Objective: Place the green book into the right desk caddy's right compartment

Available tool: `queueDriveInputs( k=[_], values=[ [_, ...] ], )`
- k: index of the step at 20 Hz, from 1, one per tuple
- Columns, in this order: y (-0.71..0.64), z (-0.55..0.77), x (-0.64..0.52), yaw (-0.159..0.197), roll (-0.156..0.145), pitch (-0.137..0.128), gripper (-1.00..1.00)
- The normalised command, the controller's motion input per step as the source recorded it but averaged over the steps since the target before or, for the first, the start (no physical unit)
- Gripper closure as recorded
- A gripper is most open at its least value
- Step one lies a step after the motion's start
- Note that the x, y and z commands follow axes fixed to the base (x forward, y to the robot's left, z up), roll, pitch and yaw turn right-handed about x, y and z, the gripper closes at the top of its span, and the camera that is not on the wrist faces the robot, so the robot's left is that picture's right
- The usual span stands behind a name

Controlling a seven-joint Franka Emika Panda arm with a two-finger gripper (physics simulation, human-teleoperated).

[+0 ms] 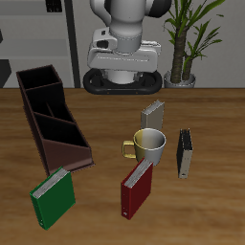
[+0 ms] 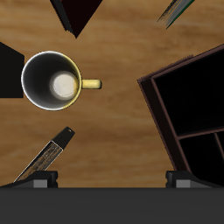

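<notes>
The table [image 1: 96, 206] is a wooden surface carrying all items. The right desk caddy [image 1: 53, 117] is the largest item on it: a long dark maroon-brown open-topped box with inner dividers, lying well off to one side of the fingers; the wrist view shows its dark compartments [image 2: 188, 105] with nothing visible inside. The gripper [image 1: 122, 59] hangs high at the back of the table, above the yellowish mug [image 1: 148, 145]; in the wrist view the mug [image 2: 50, 83] sits ahead and well off to one side of the fingers [image 2: 33, 179], whose pads stand wide apart, released, grasping nothing. The green book [image 1: 53, 197] stands upright near the table's front edge, just off the caddy's low end, far from the fingers and untouched. The dark red book [image 1: 137, 188] stands in front of the mug. A grey book [image 1: 153, 117] stands just behind the mug; a darker one [image 1: 186, 153] stands beside it
</notes>
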Motion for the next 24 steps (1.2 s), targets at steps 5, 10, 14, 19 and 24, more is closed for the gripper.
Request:
queueDriveInputs(
  k=[5, 10, 14, 19, 24],
  values=[
    [0.01, 0.07, 0.22, 0.013, 0.051, -0.002, -1.0],
    [-0.11, 0.06, 0.31, 0.029, 0.056, 0.019, -1.0],
    [-0.22, 0.09, 0.34, 0.077, 0.033, -0.017, -1.0],
    [-0.31, 0.08, 0.23, -0.015, -0.02, -0.012, -1.0],
    [-0.38, 0.14, 0.28, 0.027, -0.036, -0.037, -1.0]
  ],
)
